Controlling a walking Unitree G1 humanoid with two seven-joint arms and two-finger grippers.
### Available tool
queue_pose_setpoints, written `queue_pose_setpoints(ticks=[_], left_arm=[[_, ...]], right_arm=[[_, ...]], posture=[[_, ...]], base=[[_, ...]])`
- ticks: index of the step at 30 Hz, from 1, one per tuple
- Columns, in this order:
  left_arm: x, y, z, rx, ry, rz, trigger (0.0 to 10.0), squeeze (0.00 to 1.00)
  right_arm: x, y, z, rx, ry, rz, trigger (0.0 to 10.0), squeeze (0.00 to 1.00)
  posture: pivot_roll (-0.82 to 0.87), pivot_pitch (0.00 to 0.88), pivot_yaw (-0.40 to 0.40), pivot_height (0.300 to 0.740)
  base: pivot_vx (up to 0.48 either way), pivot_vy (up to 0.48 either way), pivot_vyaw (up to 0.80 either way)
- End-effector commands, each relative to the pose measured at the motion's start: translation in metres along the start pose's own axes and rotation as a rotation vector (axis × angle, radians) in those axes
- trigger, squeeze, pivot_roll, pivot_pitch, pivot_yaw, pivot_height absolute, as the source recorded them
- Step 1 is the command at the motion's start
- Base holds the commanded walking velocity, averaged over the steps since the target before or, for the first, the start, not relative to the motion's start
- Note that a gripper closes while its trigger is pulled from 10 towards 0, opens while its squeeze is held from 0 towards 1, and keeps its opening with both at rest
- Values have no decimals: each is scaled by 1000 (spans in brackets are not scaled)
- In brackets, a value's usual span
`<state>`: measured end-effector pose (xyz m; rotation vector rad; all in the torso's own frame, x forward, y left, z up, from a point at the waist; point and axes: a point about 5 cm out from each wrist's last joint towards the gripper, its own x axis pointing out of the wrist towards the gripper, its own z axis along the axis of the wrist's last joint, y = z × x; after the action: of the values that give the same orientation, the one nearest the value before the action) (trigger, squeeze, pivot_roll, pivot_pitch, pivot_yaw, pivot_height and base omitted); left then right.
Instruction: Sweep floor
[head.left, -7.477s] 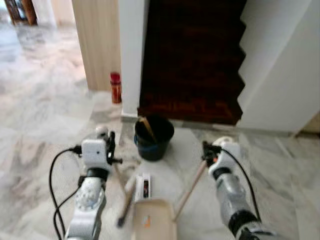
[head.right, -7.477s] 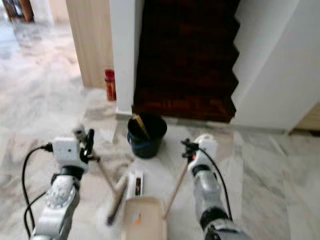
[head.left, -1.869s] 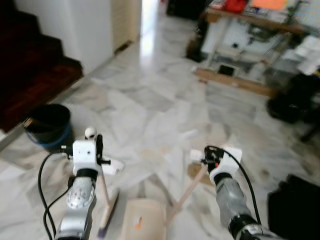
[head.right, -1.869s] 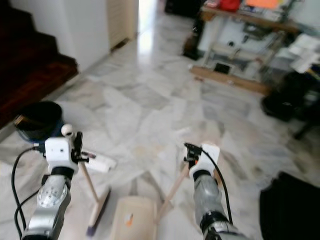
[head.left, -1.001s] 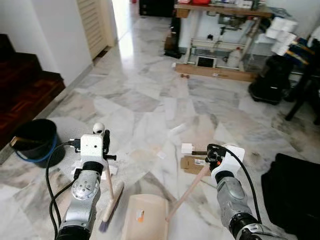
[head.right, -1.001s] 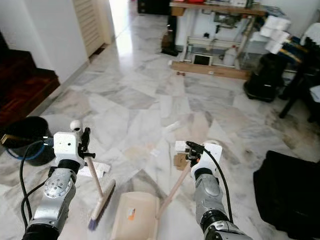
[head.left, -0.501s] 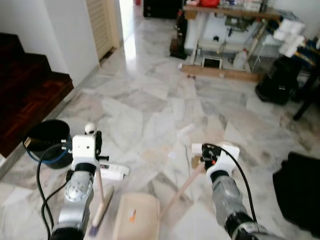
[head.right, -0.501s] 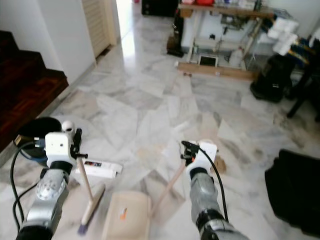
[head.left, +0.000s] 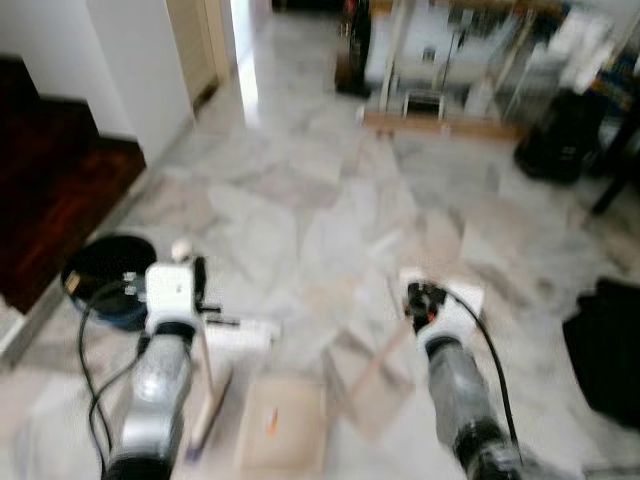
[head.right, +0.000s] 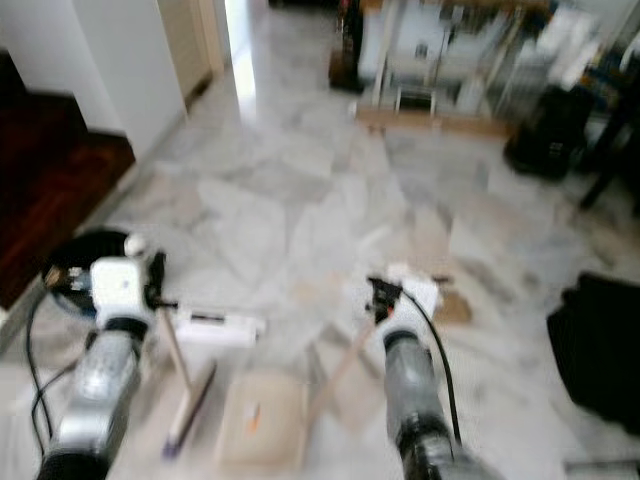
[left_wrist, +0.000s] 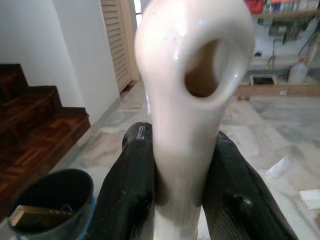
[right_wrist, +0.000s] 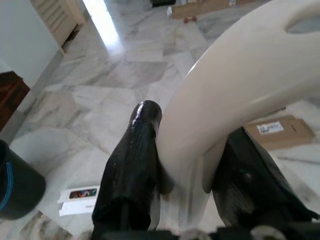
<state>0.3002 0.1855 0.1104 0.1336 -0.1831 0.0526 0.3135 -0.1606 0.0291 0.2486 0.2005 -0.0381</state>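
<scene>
Left claw: the left claw (left_wrist: 175, 175) is clamped on the cream plastic handle of the hand broom (left_wrist: 192, 95); its two black fingers (left_wrist: 130, 185) press the handle from either side, just below the hanging hole at the handle's end.
Broom position: the broom's wooden stick slants down from the left claw (head.left: 195, 290) to its brush head (head.left: 208, 410), which lies on the grey-veined white marble floor (head.left: 300, 200) just left of the dustpan.
Right claw: the right claw (right_wrist: 187, 165) is closed around the curved cream plastic handle of the dustpan (right_wrist: 235, 95), one black finger (right_wrist: 132, 165) on each side and touching it.
Dustpan position: from the right claw (head.right: 385, 295) the dustpan's wooden stick runs down and to the left to the beige pan (head.right: 262, 415), which rests on the floor between the two arms.
Bucket: a dark round bucket with a blue band (left_wrist: 47, 205) stands on the floor near the dark wooden stairs (left_wrist: 30, 135), to the robot's left; a tan piece like a wooden block (left_wrist: 30, 215) lies inside it.
Floor litter: a flat white carton (head.right: 215, 325) lies just beside the broom stick; a flat brown cardboard piece with a white label (right_wrist: 277, 130) lies beyond the right claw.
Look of the tools: both are pale cream with light wooden sticks; the head views are blurred, so bristle detail cannot be told.
</scene>
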Motion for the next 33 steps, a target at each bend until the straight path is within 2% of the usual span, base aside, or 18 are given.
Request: queue_pose_setpoints(ticks=[1,18,33], left_arm=[[5,3,14,16,-66,1,10000,0],[4,1,15,21,-75,-7,10000,0],[3,-5,19,18,-90,-9,10000,0]], right_arm=[[5,3,10,-1,-42,7,10000,0],[4,4,9,-2,-41,13,10000,0],[5,3,11,-8,-46,19,10000,0]], posture=[[92,0,-39,740],[93,0,-40,740],[94,0,-52,740]], base=[[0,480,0],[0,436,0],[0,0,0]])
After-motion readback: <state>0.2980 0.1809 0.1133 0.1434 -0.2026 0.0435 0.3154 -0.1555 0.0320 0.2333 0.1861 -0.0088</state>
